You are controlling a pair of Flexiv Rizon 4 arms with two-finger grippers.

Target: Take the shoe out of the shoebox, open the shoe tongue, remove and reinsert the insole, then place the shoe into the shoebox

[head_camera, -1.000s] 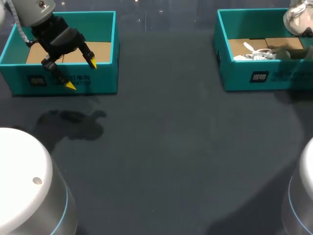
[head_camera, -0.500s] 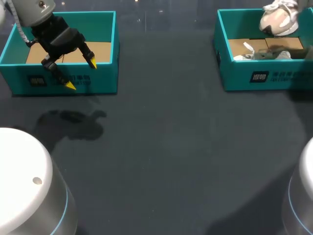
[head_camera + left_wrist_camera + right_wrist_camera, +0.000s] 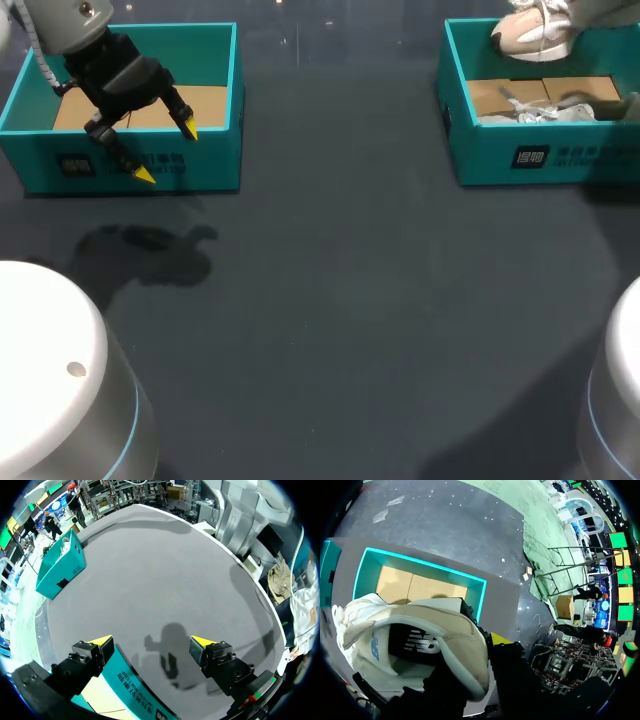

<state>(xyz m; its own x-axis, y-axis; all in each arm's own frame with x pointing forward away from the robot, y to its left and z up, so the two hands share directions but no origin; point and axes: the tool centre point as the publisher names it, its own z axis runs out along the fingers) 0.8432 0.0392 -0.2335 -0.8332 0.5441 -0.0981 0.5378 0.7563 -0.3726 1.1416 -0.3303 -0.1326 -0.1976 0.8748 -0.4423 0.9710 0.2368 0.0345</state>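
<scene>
Hanging above the far rim of the right shoebox in the head view, the shoe is clear of the box and in the air, toe towards the middle of the table. The tool that carries it is out of sight there. A second shoe lies on the cardboard floor of that box. Well apart, across the table, the left gripper hovers over the front wall of the left box, its fingers spread wide with nothing between them.

The left wrist view shows the same: the left gripper is wide and empty above the teal wall of the left box, with the right shoebox far ahead of it.

In the right wrist view the shoe fills the space in front of the right gripper, opening upward, over the right shoebox. One yellow fingertip sits against the outside of the heel collar; the other is hidden by the shoe, so I judge the tool clamped on the collar wall.

The shoe looks light, with a soft padded upper and a stiffer sole. A pinch at the collar should hold it, though it may swing or tilt about that one point. The firm heel or the sole edge would give a steadier hold for work on the tongue, and loose laces could snag.
</scene>
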